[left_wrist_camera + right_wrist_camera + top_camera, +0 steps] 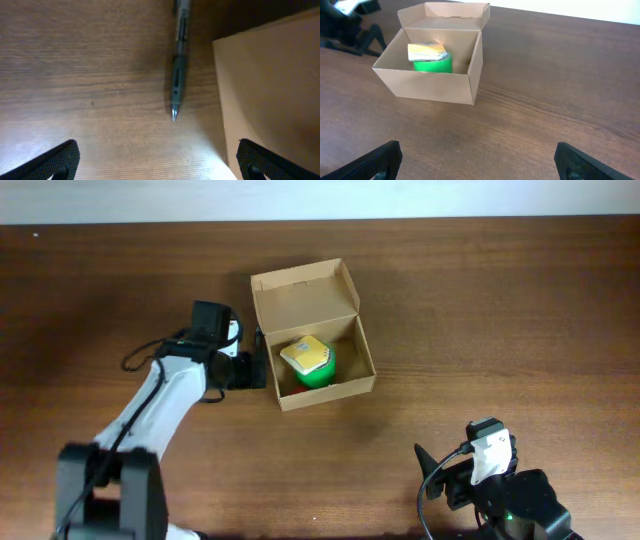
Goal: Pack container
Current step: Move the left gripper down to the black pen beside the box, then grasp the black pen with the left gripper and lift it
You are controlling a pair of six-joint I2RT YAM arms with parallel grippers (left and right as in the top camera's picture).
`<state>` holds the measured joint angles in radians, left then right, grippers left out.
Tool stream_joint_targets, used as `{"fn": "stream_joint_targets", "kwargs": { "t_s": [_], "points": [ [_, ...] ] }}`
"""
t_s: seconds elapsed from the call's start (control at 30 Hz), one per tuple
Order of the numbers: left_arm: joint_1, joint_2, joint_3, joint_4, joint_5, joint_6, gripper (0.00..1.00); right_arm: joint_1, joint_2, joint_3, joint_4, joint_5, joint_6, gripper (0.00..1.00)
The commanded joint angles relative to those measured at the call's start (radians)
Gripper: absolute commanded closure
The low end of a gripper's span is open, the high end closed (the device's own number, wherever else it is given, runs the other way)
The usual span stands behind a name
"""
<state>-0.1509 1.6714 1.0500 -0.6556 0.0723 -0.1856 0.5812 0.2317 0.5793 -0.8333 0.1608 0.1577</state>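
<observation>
The tan cardboard container (322,391) stands open at the table's middle, its flap lid up at the back. It also shows in the right wrist view (427,88). Inside sits a green round item with a yellow top (311,361), also seen in the right wrist view (433,66). A dark pen (178,60) lies on the table just outside the container's left wall (270,90). My left gripper (157,160) is open and empty, low over the table beside that wall, with the pen's tip just ahead of it. My right gripper (477,162) is open and empty, near the front right (445,478).
The brown wooden table (500,310) reaches a pale strip along the far edge (320,198). The left arm (160,395) stretches from the front left toward the container. A small red object also shows inside the container.
</observation>
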Motion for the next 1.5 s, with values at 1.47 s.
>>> {"fn": "stream_joint_targets", "kwargs": {
  "t_s": [1.47],
  "points": [
    [-0.089,0.314,0.216,0.001,-0.201,0.0,0.3,-0.004,-0.008,-0.003,0.002,0.016,0.008,0.01]
  ]
}}
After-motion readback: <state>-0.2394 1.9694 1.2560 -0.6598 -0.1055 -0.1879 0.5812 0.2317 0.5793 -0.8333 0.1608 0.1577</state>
